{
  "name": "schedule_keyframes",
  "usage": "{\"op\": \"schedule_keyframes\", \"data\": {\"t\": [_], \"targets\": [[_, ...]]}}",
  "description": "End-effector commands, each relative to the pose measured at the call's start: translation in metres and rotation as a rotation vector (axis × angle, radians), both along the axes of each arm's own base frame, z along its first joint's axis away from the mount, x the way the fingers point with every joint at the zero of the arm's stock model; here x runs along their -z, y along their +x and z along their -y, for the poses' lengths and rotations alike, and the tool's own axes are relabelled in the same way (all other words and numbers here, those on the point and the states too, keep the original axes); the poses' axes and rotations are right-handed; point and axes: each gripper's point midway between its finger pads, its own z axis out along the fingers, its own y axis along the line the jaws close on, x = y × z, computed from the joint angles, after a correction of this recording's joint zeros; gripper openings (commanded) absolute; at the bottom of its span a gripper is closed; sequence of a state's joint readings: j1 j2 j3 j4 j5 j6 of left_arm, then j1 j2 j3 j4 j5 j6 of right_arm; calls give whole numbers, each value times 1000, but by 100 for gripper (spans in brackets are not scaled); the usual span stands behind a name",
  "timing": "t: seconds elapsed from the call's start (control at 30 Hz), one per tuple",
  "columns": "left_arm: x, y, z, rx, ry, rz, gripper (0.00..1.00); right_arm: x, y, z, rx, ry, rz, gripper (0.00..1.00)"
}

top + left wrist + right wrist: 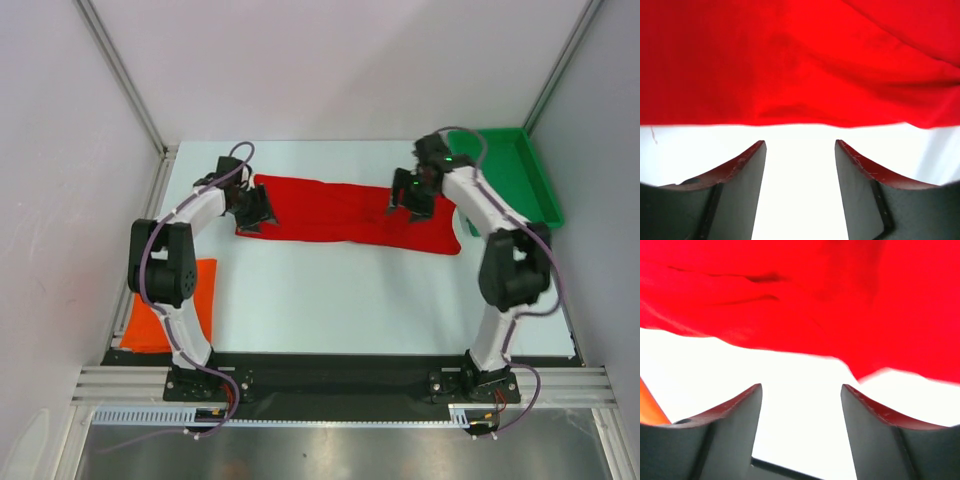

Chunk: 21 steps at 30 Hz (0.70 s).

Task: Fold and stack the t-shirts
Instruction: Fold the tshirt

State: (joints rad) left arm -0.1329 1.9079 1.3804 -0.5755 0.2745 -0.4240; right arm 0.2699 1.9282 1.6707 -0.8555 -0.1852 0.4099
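Nearest the overhead camera, a black mounting plate (340, 385) carries both arm bases at the near edge of the white desk (330, 290), which is the largest thing in view and is closed in by pale walls on three sides.

Next in size, the red t-shirt (340, 212) lies flat as a long band across the far half of the desk, running left to right, with a few shallow creases and its right end reaching further toward the near edge. A green tray (520, 170) sits in the far right corner, just beside that end; the right arm's upper link crosses in front of its left side. The orange t-shirt (138, 330), a folded rectangle, rests at the near left corner, well apart from the red one. The left arm rises across it and hides its middle.

Both arms reach inward to the red t-shirt's ends. The left end effector (258, 212) sits over the left end, its fingers (747, 165) spread with only bare desk between them and the cloth's edge just ahead. The right end effector (402, 205) sits over the right part, likewise spread and pinching nothing, its fingers (867, 410) just short of the hem.
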Motion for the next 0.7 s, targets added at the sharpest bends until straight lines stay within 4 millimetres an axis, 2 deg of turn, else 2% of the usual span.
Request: {"op": "schedule_keyframes", "data": {"t": [0.0, 0.03, 0.07, 0.1, 0.13, 0.17, 0.2, 0.23, 0.33, 0.37, 0.47, 0.67], "targets": [[-20, -2, -4, -68, -119, 44, 64, -22, -11, 48, 105, 36, 74, 73], [-18, -3, -7, -88, -141, 36, 64, -6, -20, 68, 150, 51, 41, 74], [-8, -10, -13, -139, -171, -7, 64, -3, -24, 76, 171, 56, 42, 77], [-6, -8, -16, -158, -200, 3, 67, -6, -27, 83, 187, 62, 55, 78], [-3, -8, -23, -190, -209, 0, 71, 4, -33, 94, 214, 71, 41, 79], [3, -11, -24, -204, -214, -10, 76, 6, -34, 97, 222, 75, 47, 81], [5, -11, -25, -206, -210, -8, 77, 9, -37, 100, 229, 72, 48, 82], [8, -8, -39, -243, -194, -5, 76, 9, -36, 101, 232, 68, 67, 84], [12, -9, -50, -275, -154, -12, 75, 23, -42, 100, 238, 71, 36, 86], [14, -9, -54, -286, -129, -18, 75, 32, -45, 111, 269, 68, 17, 87], [23, -12, -66, -324, -65, -45, 76, 46, -47, 117, 293, 52, -3, 87], [50, 0, -70, -319, -30, -114, 69, 67, -45, 125, 324, 46, -37, 86]]}}
